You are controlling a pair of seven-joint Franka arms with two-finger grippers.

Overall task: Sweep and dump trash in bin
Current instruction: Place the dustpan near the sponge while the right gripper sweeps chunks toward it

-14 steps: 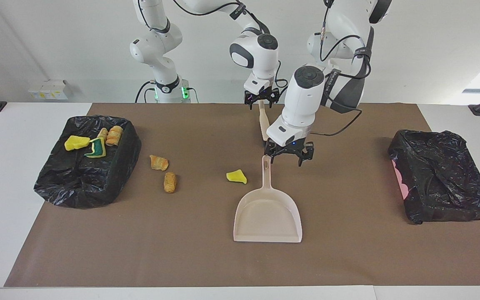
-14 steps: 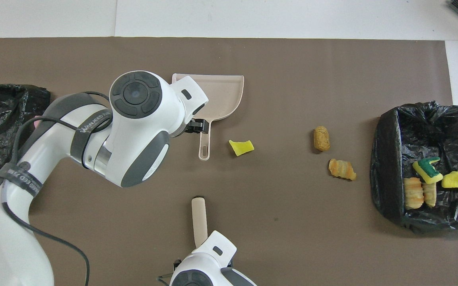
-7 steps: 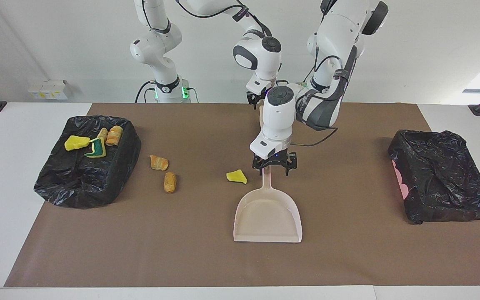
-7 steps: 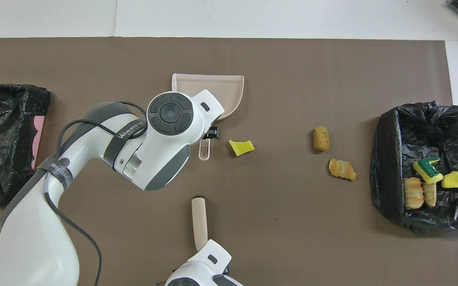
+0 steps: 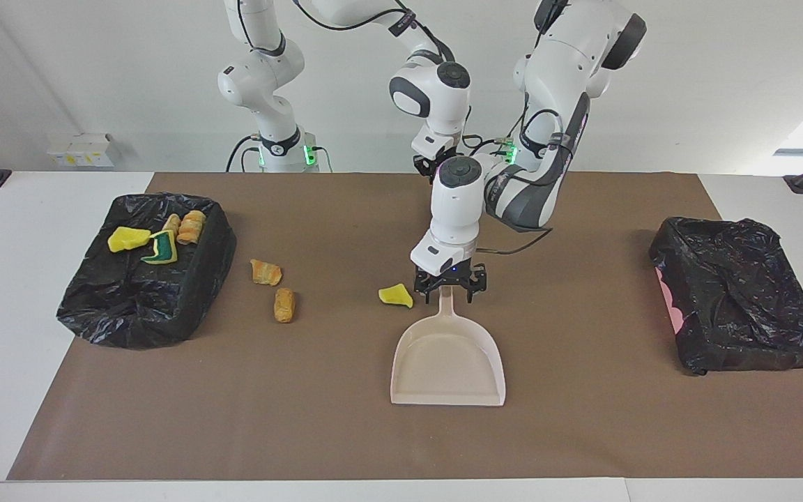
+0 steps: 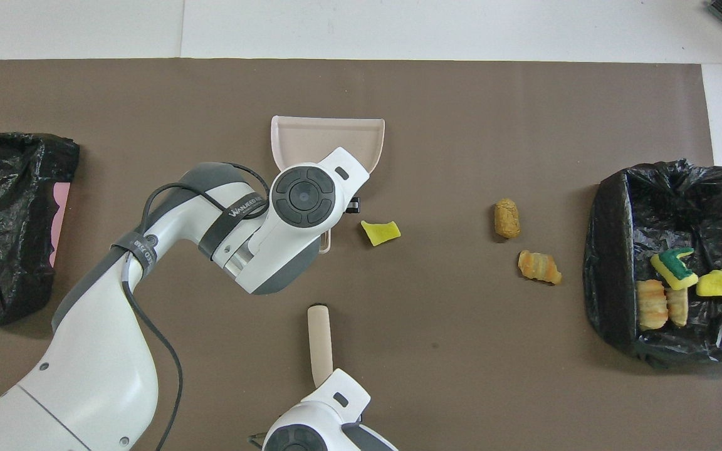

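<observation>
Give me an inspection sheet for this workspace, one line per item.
Surface: brown mat on white table.
Job's things: yellow sponge piece beside dustpan handle; two bread-like chunks on mat; four pieces in lined bin.
Clutter: second lined bin.
Grippers: left gripper at the dustpan handle; right gripper shut on brush handle.
Cables: black cable on left arm.
Surroundings: white wall, small boxes.

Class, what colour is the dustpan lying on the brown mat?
Pale beige dustpan; the facing view shows it best.
</observation>
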